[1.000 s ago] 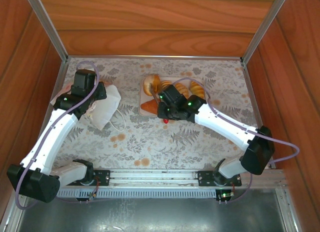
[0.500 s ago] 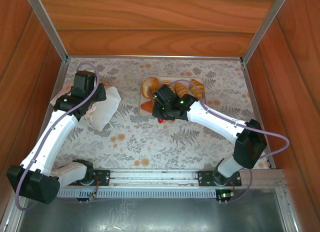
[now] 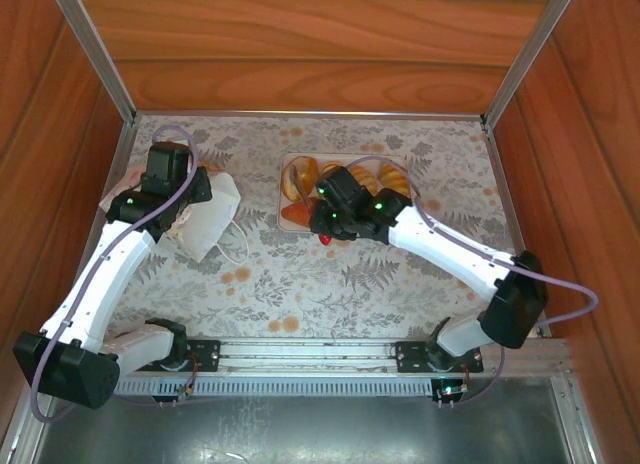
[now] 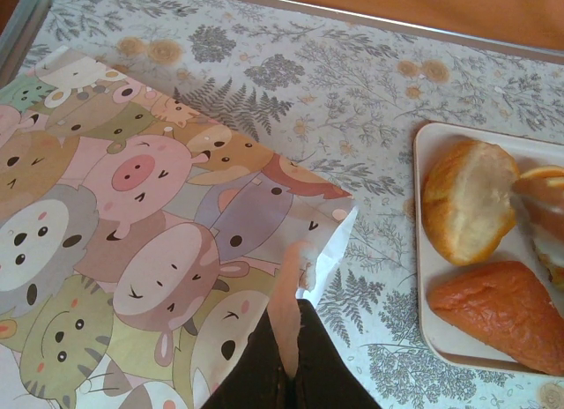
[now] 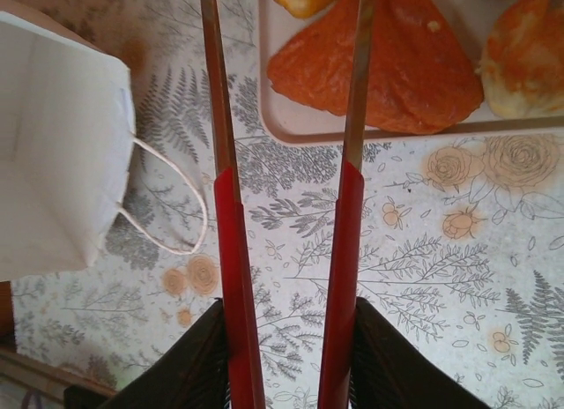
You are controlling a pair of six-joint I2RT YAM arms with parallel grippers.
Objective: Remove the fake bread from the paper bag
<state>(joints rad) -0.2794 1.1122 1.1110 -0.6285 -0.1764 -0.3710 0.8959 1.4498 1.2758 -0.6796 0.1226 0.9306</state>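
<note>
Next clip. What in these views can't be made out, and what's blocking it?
Inside of the paper bag: cropped by the left edge in the right wrist view, hidden behind its patterned outside in the left wrist view, too small from above; any bread left inside is unknown.
Count of fake bread on the tray: the right gripper covers part from above; both wrist views crop the tray.

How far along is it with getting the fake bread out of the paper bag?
Done: golden-brown toy pastries lie on the beige rectangular tray. In hand: the left gripper pinches the edge of the white paper bag; the right gripper holds red-handled tongs over an orange wedge-shaped pastry. Left: possibly nothing; the bag's visible interior looks empty, its depth hidden.
</note>
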